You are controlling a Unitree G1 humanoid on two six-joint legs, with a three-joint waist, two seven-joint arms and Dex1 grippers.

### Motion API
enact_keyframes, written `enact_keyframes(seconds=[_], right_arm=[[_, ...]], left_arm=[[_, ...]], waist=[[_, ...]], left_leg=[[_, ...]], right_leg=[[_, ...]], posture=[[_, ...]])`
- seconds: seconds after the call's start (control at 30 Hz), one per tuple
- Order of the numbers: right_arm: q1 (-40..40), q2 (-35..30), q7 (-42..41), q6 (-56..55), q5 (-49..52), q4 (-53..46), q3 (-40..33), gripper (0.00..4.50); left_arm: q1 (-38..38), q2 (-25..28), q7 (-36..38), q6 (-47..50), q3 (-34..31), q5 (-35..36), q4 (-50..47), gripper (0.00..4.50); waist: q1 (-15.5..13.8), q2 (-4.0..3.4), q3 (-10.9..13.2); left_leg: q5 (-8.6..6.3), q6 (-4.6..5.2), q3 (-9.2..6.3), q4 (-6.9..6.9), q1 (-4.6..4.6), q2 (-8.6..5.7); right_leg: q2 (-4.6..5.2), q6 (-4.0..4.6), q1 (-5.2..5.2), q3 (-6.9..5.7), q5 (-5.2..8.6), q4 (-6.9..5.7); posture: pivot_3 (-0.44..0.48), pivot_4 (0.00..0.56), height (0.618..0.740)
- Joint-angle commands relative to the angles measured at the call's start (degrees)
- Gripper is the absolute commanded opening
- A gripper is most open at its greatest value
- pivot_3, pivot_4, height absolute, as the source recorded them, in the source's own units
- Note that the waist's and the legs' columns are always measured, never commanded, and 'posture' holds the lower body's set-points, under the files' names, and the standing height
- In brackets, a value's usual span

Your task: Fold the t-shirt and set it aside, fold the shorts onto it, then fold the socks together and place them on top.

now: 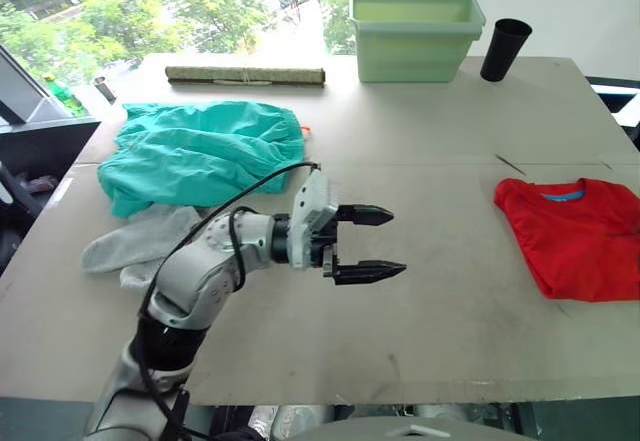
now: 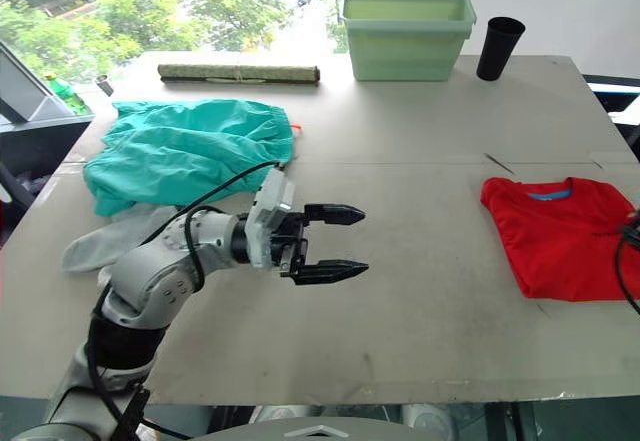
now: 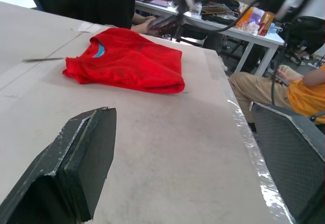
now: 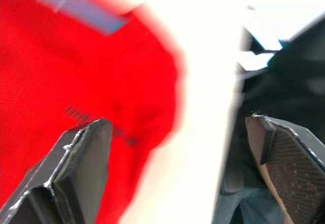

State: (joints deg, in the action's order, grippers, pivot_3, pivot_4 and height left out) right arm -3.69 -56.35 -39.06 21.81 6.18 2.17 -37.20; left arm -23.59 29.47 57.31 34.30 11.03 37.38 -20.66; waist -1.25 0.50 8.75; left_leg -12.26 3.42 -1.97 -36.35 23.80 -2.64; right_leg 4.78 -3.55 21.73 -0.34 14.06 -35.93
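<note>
The red t-shirt (image 1: 575,236) lies folded at the table's right side, blue collar band facing the far edge. The teal shorts (image 1: 200,151) lie crumpled at the back left, their orange cord just showing. The grey socks (image 1: 140,246) lie loose in front of the shorts, partly under my left arm. My left gripper (image 1: 365,243) hovers over the middle of the table, open and empty, pointing toward the shirt. My right gripper (image 4: 177,125) is open above the t-shirt (image 4: 76,71) near its edge, with nothing between its fingers.
A light green bin (image 1: 415,36), a black cup (image 1: 503,49) and a rolled mat (image 1: 245,75) stand along the far edge. Beyond the table's right edge are a mesh chair (image 3: 294,158) and a seated person in orange (image 3: 304,92).
</note>
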Motion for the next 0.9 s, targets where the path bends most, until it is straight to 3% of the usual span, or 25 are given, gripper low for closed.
enact_keyframes(seconds=[0.03, 0.17, 0.37, 0.67, 0.9], right_arm=[[1.6, 9.0, 4.1, 5.1, 11.2, -14.4, -10.7, 4.46], [-1.7, 20.7, 8.0, 11.6, 21.7, -32.6, -9.0, 4.46], [-6.6, 31.4, 18.3, 17.5, 20.7, -46.9, 4.9, 4.46], [-2.9, 40.1, 19.5, 9.1, 18.9, -46.4, 23.3, 4.46], [4.1, 36.4, 13.1, 5.1, 15.3, -43.0, 36.6, 4.46]], left_arm=[[-2.3, -3.2, -1.1, -1.9, 0.6, -1.2, 1.8, 4.50], [-2.8, -5.4, -1.0, -3.1, 0.9, -2.8, 4.8, 4.50], [-3.8, -6.9, -1.5, -3.2, 0.6, -3.4, 6.5, 4.50], [0.2, -9.0, -9.3, -3.5, -2.1, -5.3, 4.9, 4.50], [1.1, -12.7, -22.4, -4.4, -9.3, -8.3, 7.6, 4.50]], waist=[[0.4, 0.02, 0.0], [0.5, -0.02, 0.0], [0.3, -0.05, 0.0], [0.5, -0.05, 0.0], [0.4, -0.04, 0.0]], left_leg=[[0.00, 0.00, -0.02, -0.02, -0.01, 0.02], [0.00, 0.00, -0.01, -0.06, -0.05, 0.08], [-0.01, -0.01, -0.08, -0.06, 0.02, 0.15], [-0.01, -0.02, -0.06, -0.04, 0.00, 0.10], [0.00, -0.03, -0.08, -0.06, -0.04, 0.08]], right_leg=[[-0.01, -0.01, -0.04, 0.01, 0.00, 0.00], [-0.09, -0.02, -0.04, 0.05, -0.02, -0.06], [-0.12, -0.01, 0.02, 0.04, -0.01, -0.05], [-0.12, 0.00, 0.09, 0.11, -0.01, -0.06], [-0.20, -0.01, 0.12, -0.07, -0.02, -0.06]], posture=[[0.000, 0.150, 0.731], [0.000, 0.150, 0.731], [0.000, 0.150, 0.731], [0.000, 0.150, 0.731], [0.000, 0.150, 0.731]])
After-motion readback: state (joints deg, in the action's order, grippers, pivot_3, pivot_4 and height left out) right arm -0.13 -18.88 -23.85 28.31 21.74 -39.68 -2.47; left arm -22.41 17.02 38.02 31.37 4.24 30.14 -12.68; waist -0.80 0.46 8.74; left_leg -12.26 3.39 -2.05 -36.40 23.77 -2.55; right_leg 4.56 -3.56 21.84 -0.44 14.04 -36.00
